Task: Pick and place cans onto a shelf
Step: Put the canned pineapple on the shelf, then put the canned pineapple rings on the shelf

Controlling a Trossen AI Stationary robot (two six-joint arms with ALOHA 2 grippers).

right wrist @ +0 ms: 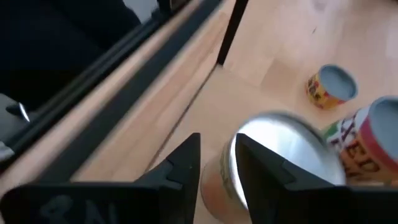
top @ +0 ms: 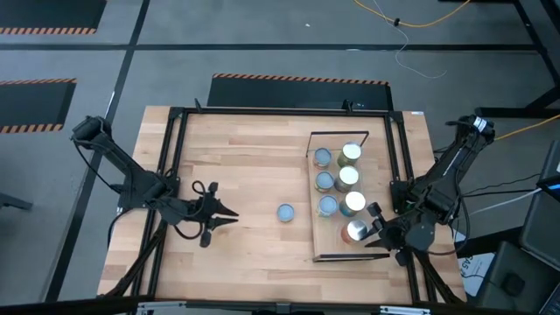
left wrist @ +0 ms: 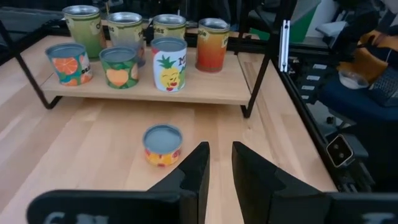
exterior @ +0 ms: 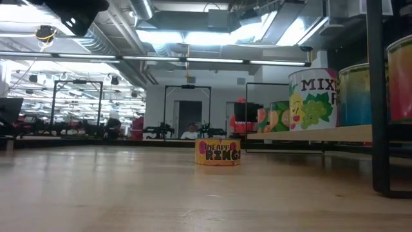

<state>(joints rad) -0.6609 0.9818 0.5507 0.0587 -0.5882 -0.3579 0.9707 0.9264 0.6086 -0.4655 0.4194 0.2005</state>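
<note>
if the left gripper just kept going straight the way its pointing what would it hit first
Probably the shelf or a can on it. The left gripper points over the short can on the table, toward the shelf; in the left wrist view that can sits slightly off the fingers' line.

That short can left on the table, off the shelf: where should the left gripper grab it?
Probably from above, fingers across the round side wall. The short can stands upright and alone on the table, clear of the shelf, with free space all round. It is squat, so grip low on the wall. The left gripper now points past it.
</note>
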